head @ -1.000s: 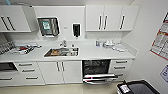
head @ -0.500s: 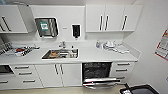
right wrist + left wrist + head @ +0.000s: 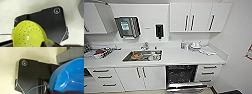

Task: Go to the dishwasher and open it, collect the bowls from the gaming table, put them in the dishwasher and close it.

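Carrying a blue bowl (image 3: 68,76) left and a yellow-green bowl (image 3: 29,34) right, each apparently gripped, approach squarely to the dishwasher (image 3: 181,75) standing open below the counter (image 3: 184,58), right of the sink (image 3: 142,55).

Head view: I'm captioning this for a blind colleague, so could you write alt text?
An open dishwasher, door folded down, sits under a white kitchen counter right of a steel sink holding dishes. White wall cabinets hang above.
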